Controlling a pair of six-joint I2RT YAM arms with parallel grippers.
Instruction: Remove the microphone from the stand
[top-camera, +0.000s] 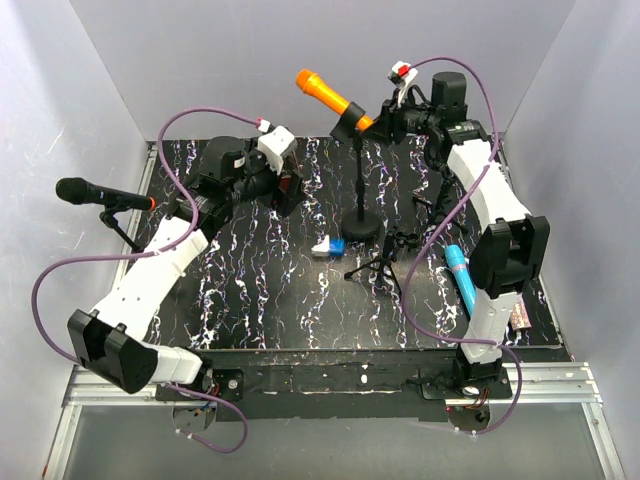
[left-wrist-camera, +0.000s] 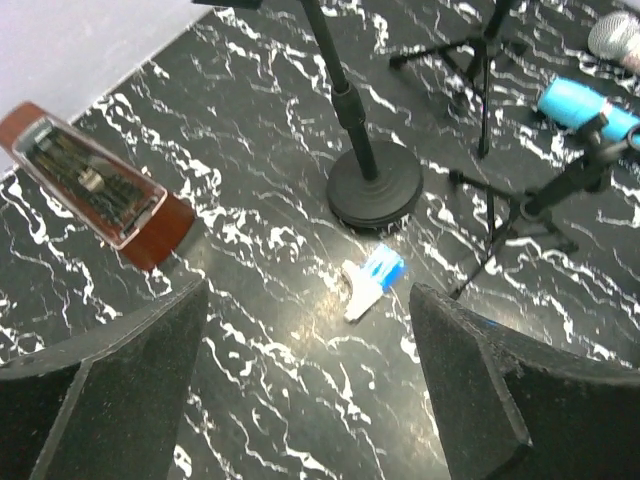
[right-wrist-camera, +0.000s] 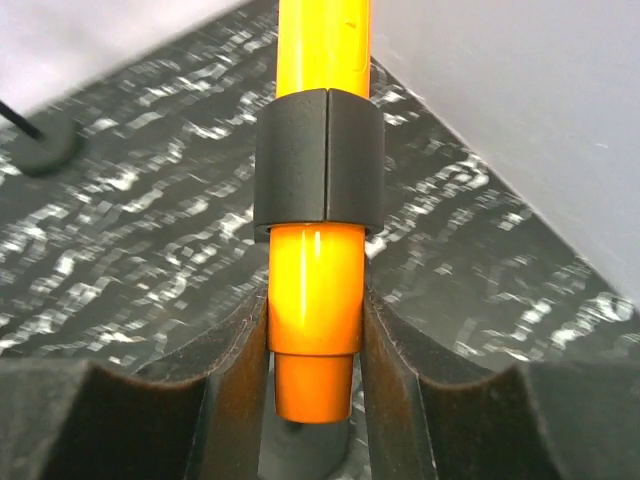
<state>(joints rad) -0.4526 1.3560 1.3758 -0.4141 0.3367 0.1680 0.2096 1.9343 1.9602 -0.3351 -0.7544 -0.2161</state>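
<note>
The slim orange plastic microphone (top-camera: 335, 98) sits tilted in the black clip (right-wrist-camera: 318, 160) of the round-based black metal stand (top-camera: 360, 205), far centre of the marbled counter (top-camera: 260, 300); the right hand (right-wrist-camera: 315, 350) is clamped on its lower end below the clip; the left hand (left-wrist-camera: 305, 340) hangs open, empty, just left of centre.

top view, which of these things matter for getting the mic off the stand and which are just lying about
For the job: orange microphone, its black clip, round-base stand, right fingers closed on the microphone.

Lying about: black microphone, blue microphone, metronome, small blue-and-white object, tripod stand.
</note>
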